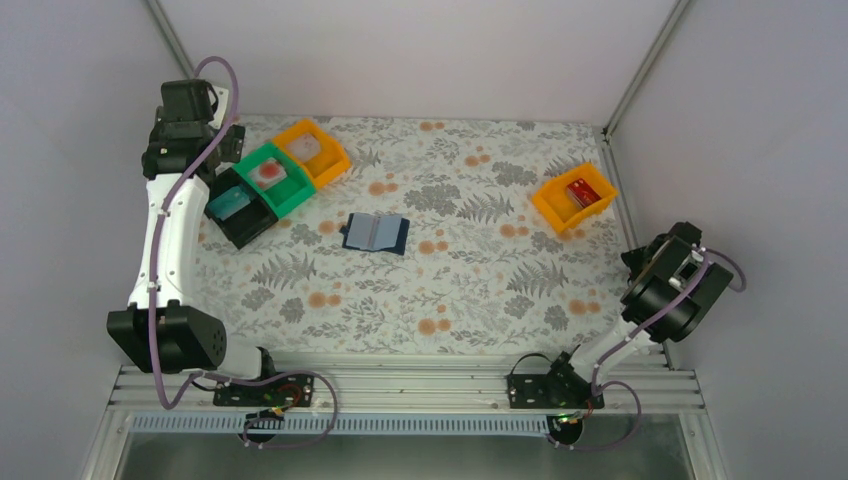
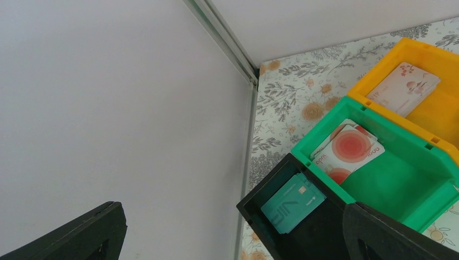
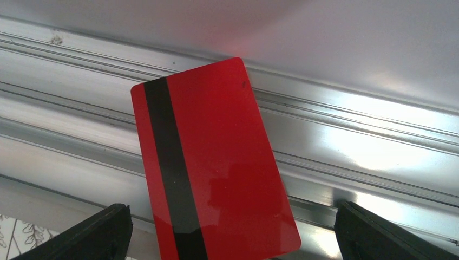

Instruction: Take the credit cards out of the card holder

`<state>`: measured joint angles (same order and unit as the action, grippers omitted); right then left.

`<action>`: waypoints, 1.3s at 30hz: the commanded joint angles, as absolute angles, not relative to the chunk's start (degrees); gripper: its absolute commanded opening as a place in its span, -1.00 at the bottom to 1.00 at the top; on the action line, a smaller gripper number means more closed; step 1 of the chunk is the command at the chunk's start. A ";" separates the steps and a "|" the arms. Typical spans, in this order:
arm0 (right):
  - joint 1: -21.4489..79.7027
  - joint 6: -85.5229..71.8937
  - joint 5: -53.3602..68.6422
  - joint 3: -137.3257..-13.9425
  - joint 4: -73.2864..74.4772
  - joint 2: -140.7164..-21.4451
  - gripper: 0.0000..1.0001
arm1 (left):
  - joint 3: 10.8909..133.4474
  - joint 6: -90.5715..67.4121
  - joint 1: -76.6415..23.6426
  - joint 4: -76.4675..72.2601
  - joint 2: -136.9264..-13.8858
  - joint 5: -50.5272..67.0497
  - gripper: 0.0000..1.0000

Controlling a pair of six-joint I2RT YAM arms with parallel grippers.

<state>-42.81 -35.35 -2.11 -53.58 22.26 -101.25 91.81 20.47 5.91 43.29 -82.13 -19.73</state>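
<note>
My right gripper (image 3: 233, 208): fingers wide apart; glossy red credit card (image 3: 216, 162), black magnetic stripe, between them, touching neither. My left gripper (image 2: 235, 208): equally wide, empty.

Finish of the red credit card (image 3: 211, 162): glossy, smooth plastic with a matt black stripe. The frame rail (image 3: 352, 135) is bare brushed metal, brightly reflective. The green bin (image 2: 400, 184), orange bin (image 2: 433, 116) and black bin (image 2: 319, 235) are smooth moulded plastic with a slight sheen. The surface (image 1: 480, 290) is a matt floral print. The card holder (image 1: 374, 233) is matt; its material is indeterminate.
</note>
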 commanded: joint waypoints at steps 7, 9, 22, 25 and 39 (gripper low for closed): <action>-41.79 -31.28 -8.98 -56.87 24.96 -108.71 0.92 | 92.93 21.75 6.15 41.55 -81.92 -19.46 1.00; -41.54 -31.22 -9.14 -56.78 24.87 -109.29 0.91 | 92.86 21.88 6.15 41.29 -82.13 -19.44 1.00; -40.59 -31.47 -8.41 -56.87 24.70 -109.36 0.55 | 92.00 22.67 6.24 40.43 -82.38 -19.61 1.00; -40.55 -31.46 -8.09 -57.03 24.83 -108.36 0.49 | 92.07 22.60 6.32 40.44 -82.33 -19.60 1.00; -40.62 -30.25 -2.93 -58.05 26.53 -98.38 0.39 | 91.41 22.37 6.33 41.24 -82.50 -17.70 1.00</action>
<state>-40.40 -34.72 -5.87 -57.34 27.75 -101.95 91.79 22.06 6.02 41.67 -82.24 -18.98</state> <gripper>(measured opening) 0.701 0.998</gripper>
